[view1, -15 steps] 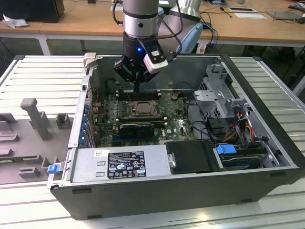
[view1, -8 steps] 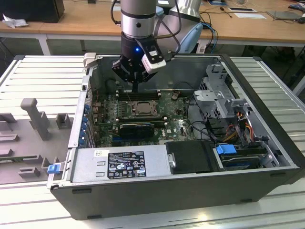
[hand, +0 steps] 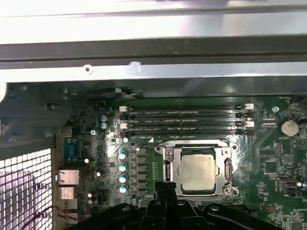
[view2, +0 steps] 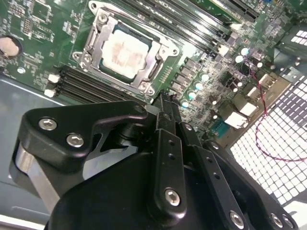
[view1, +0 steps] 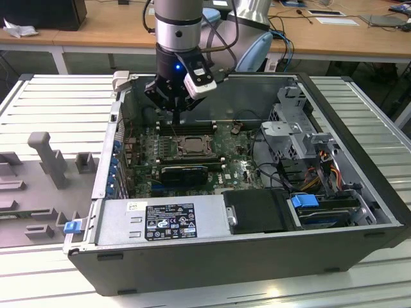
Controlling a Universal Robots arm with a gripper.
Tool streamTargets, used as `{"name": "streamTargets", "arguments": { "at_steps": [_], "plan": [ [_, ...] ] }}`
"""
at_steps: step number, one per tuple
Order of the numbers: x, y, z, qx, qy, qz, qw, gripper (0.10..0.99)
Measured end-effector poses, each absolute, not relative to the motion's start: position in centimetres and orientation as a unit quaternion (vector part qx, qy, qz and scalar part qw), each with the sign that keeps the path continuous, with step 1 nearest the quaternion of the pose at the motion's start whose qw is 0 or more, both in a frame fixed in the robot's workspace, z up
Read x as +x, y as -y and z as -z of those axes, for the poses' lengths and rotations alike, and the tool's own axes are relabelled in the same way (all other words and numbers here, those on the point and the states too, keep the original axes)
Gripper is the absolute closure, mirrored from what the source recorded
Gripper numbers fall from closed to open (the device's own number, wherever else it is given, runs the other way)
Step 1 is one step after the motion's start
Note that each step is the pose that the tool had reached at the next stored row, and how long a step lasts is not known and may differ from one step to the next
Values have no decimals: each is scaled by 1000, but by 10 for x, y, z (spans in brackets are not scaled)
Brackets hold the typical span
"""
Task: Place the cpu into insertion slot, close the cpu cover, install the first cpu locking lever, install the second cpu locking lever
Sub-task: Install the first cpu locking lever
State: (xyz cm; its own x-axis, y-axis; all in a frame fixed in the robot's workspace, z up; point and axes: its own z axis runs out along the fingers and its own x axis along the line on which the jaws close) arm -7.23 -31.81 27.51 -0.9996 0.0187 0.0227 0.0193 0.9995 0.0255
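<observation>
- The gripper (view1: 176,117) hangs inside the open computer case (view1: 359,212), low over the far part of the green circuit board (view1: 237,168), in the exterior view.
- In the second wrist view its black fingers (view2: 165,115) lie pressed together in one narrow blade, with nothing between them; the gripper (view2: 163,98) is closed and empty.
- The cpu (view2: 123,51) sits flat in the insertion slot (view2: 86,60), pale face upward, square to the frame. In the first wrist view the cpu (hand: 196,168) fills the insertion slot (hand: 168,168) evenly, with no corner raised that I can make out.
- The cpu cover (view2: 156,64) appears to lie down over the chip, its silvery frame bordering the pale face on all sides. Whether either locking lever is latched, I cannot tell.
- Governing relation: in the exterior view the insertion slot (view1: 191,145) lies just below the fingertips, a little nearer the viewer and to the exterior view's right. In the second wrist view the tips end just beside one corner of the socket frame, apart from it, not touching.
- The long black memory slots (hand: 184,120) run parallel to the far edge of the socket, between it and the case wall.
- Judgement: placement of the chip looks complete; the work now stands at the socket's edge.
</observation>
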Motion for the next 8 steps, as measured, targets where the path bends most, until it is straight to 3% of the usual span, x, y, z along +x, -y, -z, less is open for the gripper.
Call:
{"name": "streamTargets", "arguments": {
  "at_steps": [8],
  "plan": [
    [-93, 318, -270, 35, 999, 13, 9, 980]
  ]
}}
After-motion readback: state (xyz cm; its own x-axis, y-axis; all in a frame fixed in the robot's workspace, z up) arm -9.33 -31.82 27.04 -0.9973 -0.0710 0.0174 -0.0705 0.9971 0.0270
